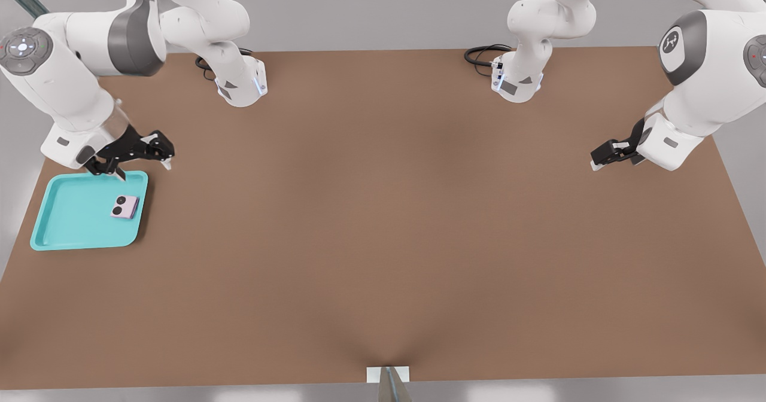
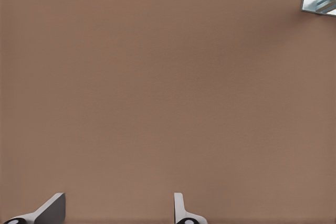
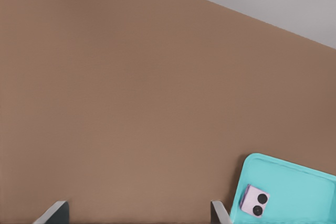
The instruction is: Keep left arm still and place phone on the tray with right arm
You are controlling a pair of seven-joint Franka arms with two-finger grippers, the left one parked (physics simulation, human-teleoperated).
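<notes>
Lying flat in the tray (image 1: 66, 210), the phone (image 1: 124, 206) sits just below the open, empty pincer (image 1: 143, 166) in the front view.

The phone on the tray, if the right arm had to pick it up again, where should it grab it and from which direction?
Best guess: from straight above, closing on two opposite side edges. The phone lies flat inside the tray, near its rim on the front view's right, lenses up, so only the edges offer grip. The pincer hangs open above the tray's far edge.
</notes>
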